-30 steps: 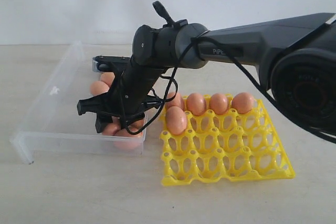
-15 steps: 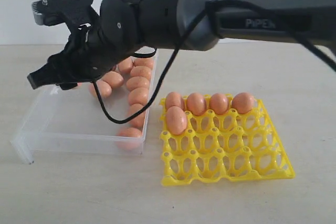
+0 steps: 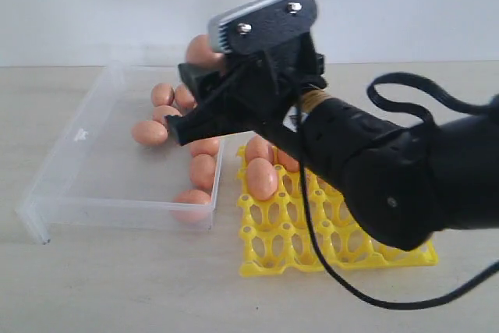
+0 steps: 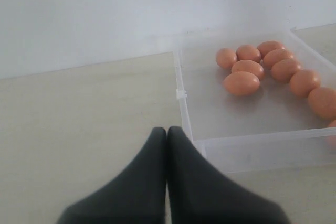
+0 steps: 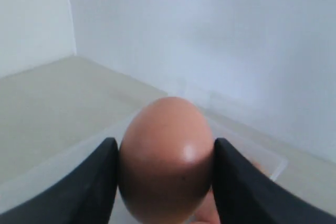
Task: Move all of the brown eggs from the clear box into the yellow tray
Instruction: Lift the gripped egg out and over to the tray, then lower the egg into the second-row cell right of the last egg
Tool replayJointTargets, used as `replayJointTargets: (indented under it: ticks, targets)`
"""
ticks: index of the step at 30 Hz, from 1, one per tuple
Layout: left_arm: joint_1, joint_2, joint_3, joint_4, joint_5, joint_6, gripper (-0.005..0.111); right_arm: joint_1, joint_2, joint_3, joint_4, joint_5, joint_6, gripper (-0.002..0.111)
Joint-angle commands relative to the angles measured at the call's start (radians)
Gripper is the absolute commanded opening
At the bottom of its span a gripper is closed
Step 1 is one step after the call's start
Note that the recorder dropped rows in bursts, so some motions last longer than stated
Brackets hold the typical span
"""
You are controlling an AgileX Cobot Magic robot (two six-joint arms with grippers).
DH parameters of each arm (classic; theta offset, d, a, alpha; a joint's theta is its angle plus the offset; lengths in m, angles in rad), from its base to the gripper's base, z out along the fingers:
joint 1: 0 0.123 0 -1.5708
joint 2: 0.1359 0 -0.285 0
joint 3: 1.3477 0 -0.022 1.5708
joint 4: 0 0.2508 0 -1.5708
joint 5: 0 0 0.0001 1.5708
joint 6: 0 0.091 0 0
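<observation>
Smooth oval brown egg [image 5: 167,150] clamped by right hand [image 5: 165,179]; yellow tray [image 3: 269,269] latticed.

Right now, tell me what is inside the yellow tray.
The yellow tray holds one brown egg in full view, with parts of two more behind it. The near cups that show are empty. The right arm covers the remaining cups.

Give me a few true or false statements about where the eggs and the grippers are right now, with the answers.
1. The right gripper holds a brown egg. True.
2. The left gripper is wide open. False: its jaws are shut together, with nothing between them.
3. The clear box is empty. False: several loose eggs lie in it.
4. The yellow tray has at least one tray egg in a cup. True.
</observation>
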Motion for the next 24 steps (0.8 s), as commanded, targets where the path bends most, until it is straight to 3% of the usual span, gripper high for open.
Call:
replayJointTargets:
  ticks: [1, 4, 6, 10, 11, 12, 13, 15, 20, 22, 24]
  targets:
    - [-0.009, -0.002, 0.003, -0.007, -0.017, -0.009, -0.004, -0.054, -0.062, 0.089, 0.140, -0.220, -0.094, 0.000]
    - [-0.009, -0.002, 0.003, -0.007, -0.017, -0.009, -0.004, -0.157, -0.089, 0.072, 0.135, -0.127, -0.083, 0.000]
    - [-0.009, -0.002, 0.003, -0.007, -0.017, -0.009, -0.004, -0.255, -0.110, 0.031, 0.035, 0.053, -0.001, 0.000]
    - [-0.026, -0.002, 0.003, -0.007, -0.017, -0.009, -0.004, -0.414, -0.102, -0.064, -0.447, 0.346, 0.444, 0.000]
    - [-0.048, -0.002, 0.003, -0.007, -0.017, -0.009, -0.004, -0.464, -0.096, -0.078, -0.808, 0.312, 0.715, 0.000]
    - [-0.057, -0.002, 0.003, -0.007, -0.017, -0.009, -0.004, -0.485, -0.095, -0.078, -0.936, 0.261, 0.806, 0.000]
    - [-0.076, -0.002, 0.003, -0.007, -0.017, -0.009, -0.004, -0.534, -0.095, -0.078, -1.187, 0.108, 0.998, 0.000]
    - [-0.096, -0.002, 0.003, -0.007, -0.017, -0.009, -0.004, -0.594, -0.095, -0.078, -1.421, -0.075, 1.249, 0.000]
    - [-0.106, -0.002, 0.003, -0.007, -0.017, -0.009, -0.004, -0.691, -0.095, -0.078, -1.596, -0.159, 1.367, 0.000]
    - [-0.106, -0.002, 0.003, -0.007, -0.017, -0.009, -0.004, -0.691, -0.067, -0.078, -1.714, -0.188, 1.420, 0.000]
    - [-0.106, -0.002, 0.003, -0.007, -0.017, -0.009, -0.004, -0.666, 0.007, -0.078, -1.718, -0.200, 1.415, 0.000]
